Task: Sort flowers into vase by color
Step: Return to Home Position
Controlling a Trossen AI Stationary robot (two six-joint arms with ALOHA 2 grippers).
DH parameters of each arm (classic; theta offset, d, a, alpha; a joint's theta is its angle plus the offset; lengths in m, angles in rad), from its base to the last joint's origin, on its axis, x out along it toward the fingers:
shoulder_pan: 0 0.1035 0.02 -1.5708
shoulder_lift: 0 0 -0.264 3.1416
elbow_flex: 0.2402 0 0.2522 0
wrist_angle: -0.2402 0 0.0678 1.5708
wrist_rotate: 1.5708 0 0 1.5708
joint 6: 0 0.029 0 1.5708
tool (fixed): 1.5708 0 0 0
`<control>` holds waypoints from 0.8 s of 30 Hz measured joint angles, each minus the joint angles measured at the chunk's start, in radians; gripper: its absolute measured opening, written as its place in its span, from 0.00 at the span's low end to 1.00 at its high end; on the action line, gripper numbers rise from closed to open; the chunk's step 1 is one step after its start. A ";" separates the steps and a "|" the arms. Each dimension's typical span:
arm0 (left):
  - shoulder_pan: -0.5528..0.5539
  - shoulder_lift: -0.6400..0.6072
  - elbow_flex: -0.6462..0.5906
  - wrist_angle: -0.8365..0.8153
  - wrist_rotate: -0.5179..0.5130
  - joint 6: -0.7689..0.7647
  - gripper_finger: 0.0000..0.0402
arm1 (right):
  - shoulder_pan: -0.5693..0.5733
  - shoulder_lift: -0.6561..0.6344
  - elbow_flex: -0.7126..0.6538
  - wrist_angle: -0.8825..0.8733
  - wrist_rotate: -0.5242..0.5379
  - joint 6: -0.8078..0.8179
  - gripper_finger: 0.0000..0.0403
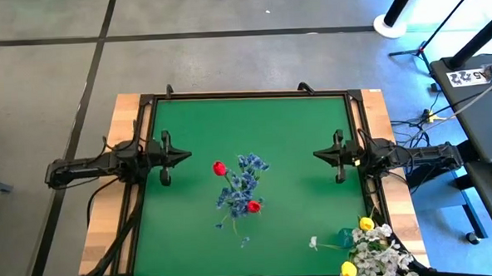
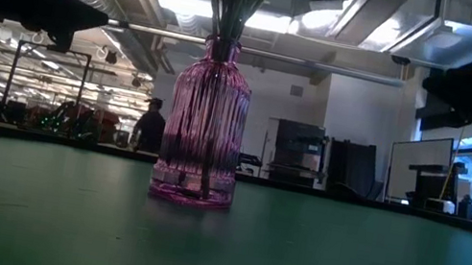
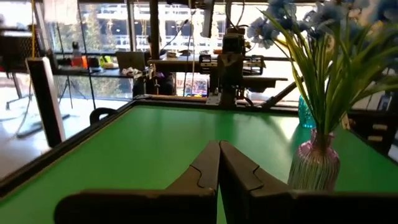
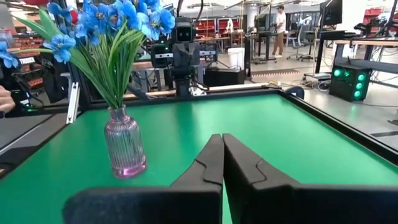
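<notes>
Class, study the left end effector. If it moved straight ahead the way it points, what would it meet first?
Likely the right end effector, facing it across the table. The vase stands off to one side of that line, though its blue flowers lean near it and might brush first; depth is unclear.

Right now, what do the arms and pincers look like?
The left arm and right arm are dark, slim, jointed. The left pincer and right pincer each show two black flat fingers tapering to a point, each with a stepped notch. Dark cables trail from the left arm's base.
</notes>
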 joint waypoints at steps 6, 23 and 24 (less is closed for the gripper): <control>0.000 0.000 0.000 0.002 -0.002 0.013 0.00 | 0.000 0.000 -0.001 -0.001 0.000 0.000 0.00; 0.000 0.000 0.000 0.004 -0.003 0.013 0.00 | 0.000 0.000 -0.002 0.004 0.002 -0.001 0.00; 0.000 0.000 0.000 0.004 -0.003 0.013 0.00 | 0.000 0.000 -0.002 0.004 0.002 -0.001 0.00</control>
